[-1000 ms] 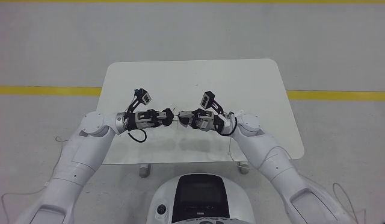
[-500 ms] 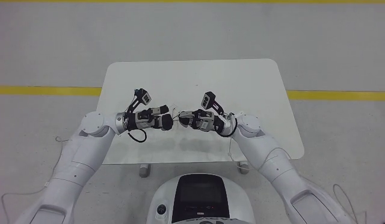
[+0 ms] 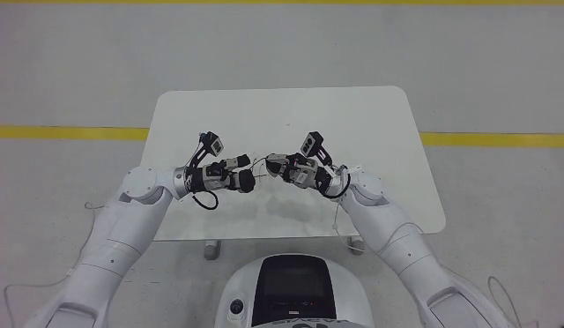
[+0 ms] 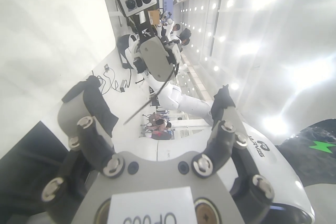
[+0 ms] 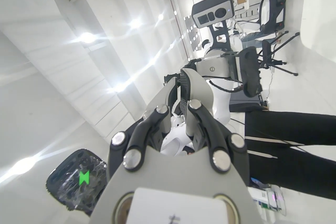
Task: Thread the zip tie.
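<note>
Holds the zip tie (image 4: pixel 147 104) up in the air above the white surface (image 3: pixel 370 116), between the two arms. Grips one end in the right pincer (image 5: pixel 181 83), squeezed shut on it. Has the left pincer (image 4: pixel 157 88) wide open, gripping nothing, with the thin loose end poking in between its fingers. Looks like the catching step, before any threading. Next, probably needs a slow, soft pinch on that thin end, without bending it away.
</note>
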Tool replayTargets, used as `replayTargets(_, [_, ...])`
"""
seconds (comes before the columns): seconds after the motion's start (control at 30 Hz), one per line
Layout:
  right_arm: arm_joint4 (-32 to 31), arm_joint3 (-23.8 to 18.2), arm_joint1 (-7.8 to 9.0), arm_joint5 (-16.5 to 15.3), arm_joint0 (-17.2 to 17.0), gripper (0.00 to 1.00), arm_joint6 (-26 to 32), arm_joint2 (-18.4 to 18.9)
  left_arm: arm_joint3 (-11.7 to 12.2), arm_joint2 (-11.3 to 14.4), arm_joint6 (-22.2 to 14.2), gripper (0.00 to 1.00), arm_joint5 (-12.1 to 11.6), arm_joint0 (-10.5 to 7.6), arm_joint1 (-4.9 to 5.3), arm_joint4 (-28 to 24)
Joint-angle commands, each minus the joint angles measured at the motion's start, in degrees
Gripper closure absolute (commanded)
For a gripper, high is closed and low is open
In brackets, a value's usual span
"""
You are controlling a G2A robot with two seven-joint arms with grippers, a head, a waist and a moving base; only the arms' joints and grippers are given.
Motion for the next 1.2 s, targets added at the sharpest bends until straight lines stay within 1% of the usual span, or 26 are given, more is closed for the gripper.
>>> replayTargets(0.0, [0.12,0.01,0.0,0.04,0.0,1.0,0.11,-0.01,0.0,-0.01,-0.04,0.0,0.01,0.0,0.0,-0.04])
replayTargets(0.03, [0.12,0.01,0.0,0.04,0.0,1.0,0.11,-0.01,0.0,-0.01,-0.04,0.0,0.01,0.0,0.0,-0.04])
replayTargets(0.1, [-0.2,-0.86,0.0,0.13,-0.56,1.0,-1.85,0.04,0.0,0.06,0.29,0.0,0.21,0.14,-0.03,-0.2])
replayTargets(0.13, [-0.2,-1.44,0.02,0.28,-0.89,1.0,-2.5,0.08,-0.21,0.24,1.35,0.0,0.72,0.46,-0.11,-0.85])
replayTargets(0.2, [0.37,-2.35,0.05,0.65,-1.53,1.0,-3.06,0.22,-0.47,0.46,2.07,0.0,0.52,0.75,-0.19,-1.64])
replayTargets(0.33, [1.87,-2.72,-0.07,0.77,-2.11,1.0,-2.95,0.14,-0.21,0.92,0.59,0.0,0.11,0.9,-0.38,-4.65])
replayTargets(0.53, [4.29,-2.11,-0.42,0.66,-2.13,1.0,-2.32,-0.25,0.66,1.57,-0.6,0.0,-0.61,0.38,-0.55,-6.23])
replayTargets(0.67, [4.53,-1.64,-0.6,0.59,-1.92,1.0,-2.75,-0.63,0.87,2.17,-0.98,0.0,-1.14,0.11,-0.76,-7.38])
replayTargets(0.77, [3.85,-1.45,-0.68,0.5,-1.78,1.0,-3.22,-0.99,1.14,2.59,-1.1,0.0,-1.55,-0.16,-0.91,-8.03])
replayTargets(0.93, [0.66,-1.22,-0.43,-0.11,-1.58,1.0,-4.02,-0.97,1.75,2.73,-1.15,0.0,-2.17,-0.49,-0.99,-8.63])
replayTargets(1.17, [-5.22,-2.17,0.6,0.46,-1.66,1.0,-3.48,0.16,2.2,2.43,-0.82,0.0,-2.69,-0.6,-0.82,-7.84])
